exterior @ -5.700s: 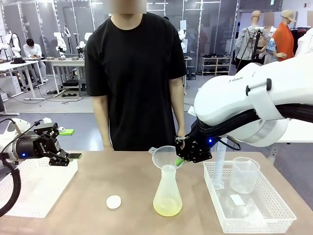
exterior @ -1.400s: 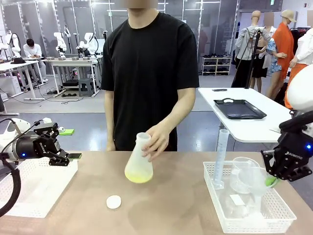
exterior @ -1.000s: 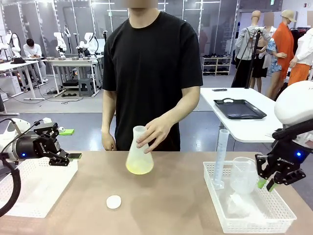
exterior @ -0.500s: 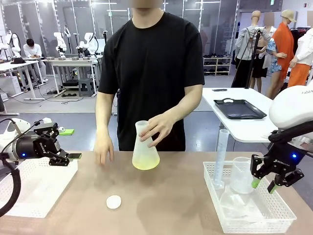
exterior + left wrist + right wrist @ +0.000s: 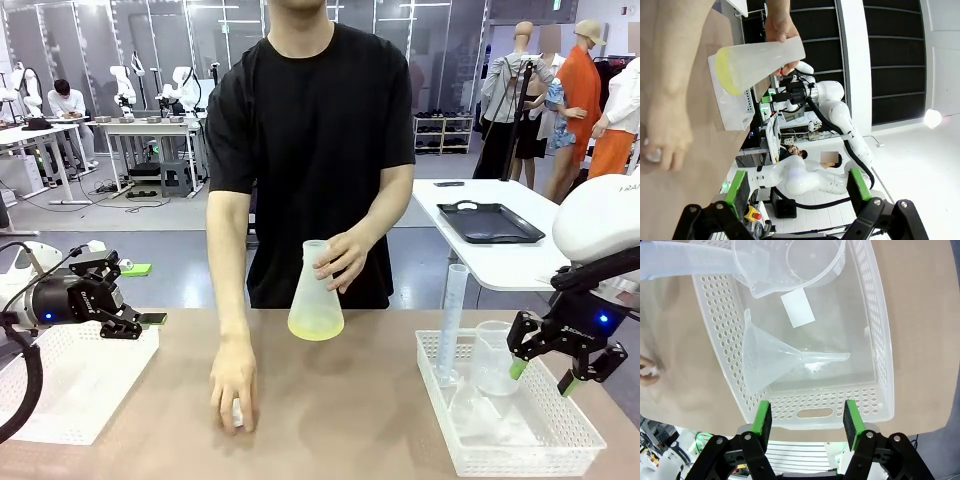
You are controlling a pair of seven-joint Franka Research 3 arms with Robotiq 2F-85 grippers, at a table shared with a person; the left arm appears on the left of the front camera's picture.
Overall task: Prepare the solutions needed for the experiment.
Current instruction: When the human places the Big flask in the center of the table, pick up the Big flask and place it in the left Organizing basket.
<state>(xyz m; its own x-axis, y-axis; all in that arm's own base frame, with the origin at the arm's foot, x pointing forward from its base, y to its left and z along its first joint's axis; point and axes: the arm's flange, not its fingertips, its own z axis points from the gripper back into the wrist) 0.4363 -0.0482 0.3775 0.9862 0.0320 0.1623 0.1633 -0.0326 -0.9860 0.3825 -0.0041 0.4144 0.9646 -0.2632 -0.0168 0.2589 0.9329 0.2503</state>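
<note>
The solutions (image 5: 316,326) are a shallow layer of pale yellow-green liquid in the bottom of a frosted conical flask (image 5: 314,295). A person's hand holds the flask by its neck above the table's middle. In the left wrist view the solutions (image 5: 724,75) and the flask (image 5: 760,60) lie sideways. My right gripper (image 5: 543,375) hovers open over the white basket (image 5: 560,450) at the right, nothing between its pads (image 5: 761,419). Below it a clear funnel (image 5: 775,362) lies on its side in the basket (image 5: 875,340). My left gripper (image 5: 140,325) stands open over the left tray (image 5: 70,390).
The right basket also holds a clear beaker (image 5: 494,358) and a tall measuring cylinder (image 5: 450,320). The person's other hand (image 5: 235,395) rests on the table, covering a small white cap (image 5: 652,155). Bare tabletop lies between the two baskets.
My right gripper has opened wider and come down over the basket. The person lifted the flask off the table and lowered the other hand onto the white cap. My left arm has not moved.
</note>
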